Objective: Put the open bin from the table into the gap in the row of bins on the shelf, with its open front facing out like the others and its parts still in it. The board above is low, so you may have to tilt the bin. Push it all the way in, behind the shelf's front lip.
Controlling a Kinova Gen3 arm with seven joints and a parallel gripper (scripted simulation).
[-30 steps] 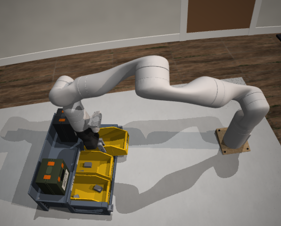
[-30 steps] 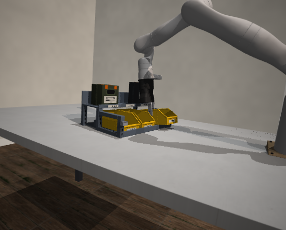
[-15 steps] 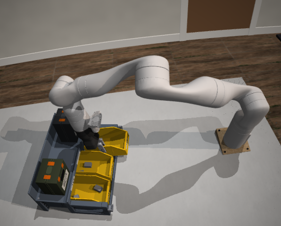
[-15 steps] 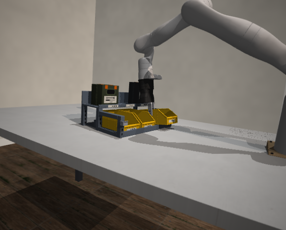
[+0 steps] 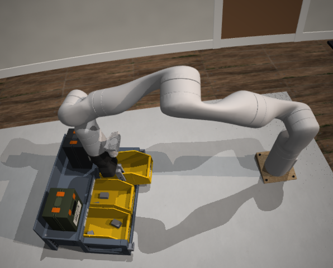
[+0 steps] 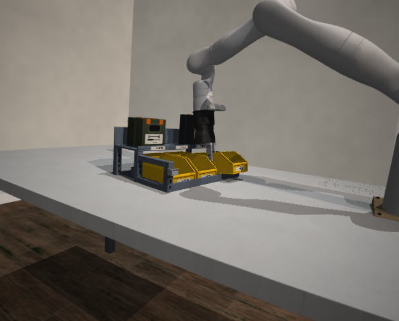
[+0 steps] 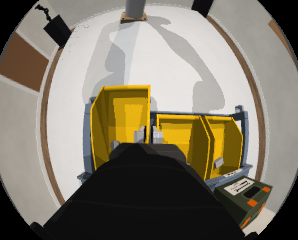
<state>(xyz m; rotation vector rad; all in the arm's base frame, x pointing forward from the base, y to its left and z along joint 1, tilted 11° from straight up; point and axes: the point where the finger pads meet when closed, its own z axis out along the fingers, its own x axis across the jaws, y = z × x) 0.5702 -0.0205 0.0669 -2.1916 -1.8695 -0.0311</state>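
Note:
The yellow open bin (image 5: 142, 170) (image 6: 227, 162) (image 7: 126, 112) is in the far end slot of the row. Its open front faces out and juts past the shelf's front lip (image 5: 136, 201) (image 6: 197, 182), higher than its neighbours' fronts. A small grey part (image 7: 115, 144) shows inside it in the wrist view; the rest of its inside is hidden by the gripper. My gripper (image 6: 211, 154) (image 7: 148, 131) points down at the bin's side wall beside the neighbouring bin. The fingers are slightly open, one each side of that wall, with a gap showing.
Two yellow bins (image 5: 120, 199) (image 5: 103, 226) with grey parts sit behind the lip. A green case (image 5: 58, 209) (image 6: 146, 132) (image 7: 245, 195) and a black case (image 5: 77, 156) (image 6: 185, 129) stand on the board above, behind the bins. The black case is close to the gripper body.

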